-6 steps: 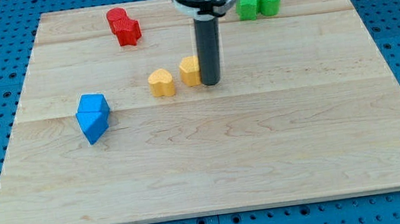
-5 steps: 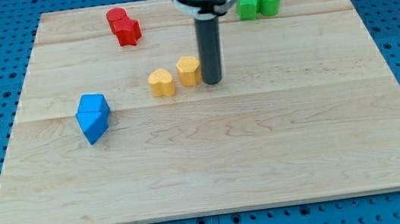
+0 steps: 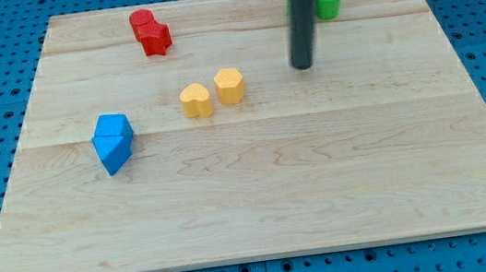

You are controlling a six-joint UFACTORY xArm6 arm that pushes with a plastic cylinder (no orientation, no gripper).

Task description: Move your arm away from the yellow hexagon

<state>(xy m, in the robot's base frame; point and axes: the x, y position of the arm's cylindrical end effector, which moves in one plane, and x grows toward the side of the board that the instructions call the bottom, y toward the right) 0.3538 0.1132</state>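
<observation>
The yellow hexagon (image 3: 229, 86) sits near the middle of the wooden board (image 3: 259, 190), with a yellow heart-shaped block (image 3: 196, 100) touching or nearly touching its left side. My tip (image 3: 303, 65) is to the right of the hexagon and slightly toward the view's top, clearly apart from it. The rod is a little blurred.
Two red blocks (image 3: 150, 31) sit together at the top left. Two blue blocks (image 3: 113, 142) sit together at the left. A green block (image 3: 329, 2) is at the top right, just behind the rod; a second green one is mostly hidden by the rod.
My tip has moved away from the hexagon's right side, going right and toward the view's top. The hexagon sits slightly further left than in the earliest frame. The other blocks have not moved.
</observation>
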